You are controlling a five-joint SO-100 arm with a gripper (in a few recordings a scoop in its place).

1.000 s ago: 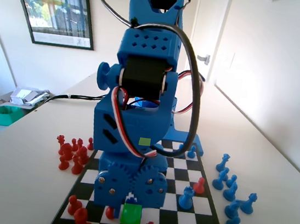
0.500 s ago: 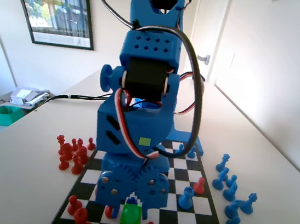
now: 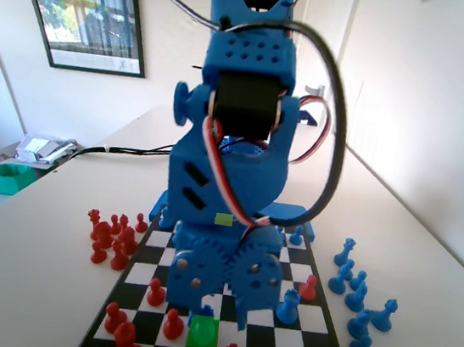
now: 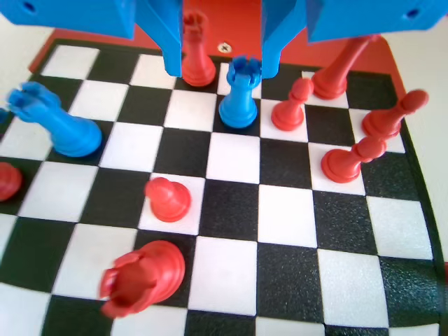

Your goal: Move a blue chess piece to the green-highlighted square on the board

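A small blue chess piece [image 4: 239, 94] with a notched top stands upright on the board [image 4: 231, 203], between my jaws and nearer the right one, touching neither. My gripper [image 4: 222, 70] is open and holds nothing. In the fixed view the same blue piece [image 3: 207, 312] stands at the far edge of the bright green-highlighted square [image 3: 202, 334], just below my gripper [image 3: 219, 307]. The blue arm's body hides the board's middle in that view.
A bigger blue piece [image 4: 56, 126] stands left of the jaws. Red pieces [image 4: 168, 198] ring the spot, one [image 4: 198, 49] just behind the jaws. More red pieces [image 3: 113, 235] sit off the board's left, blue ones [image 3: 357, 293] off its right. An olive square [image 3: 224, 220] shows farther up.
The arm has shifted right and lifted a little. The blue piece stays on the green square, and red pieces beside it have come into sight.
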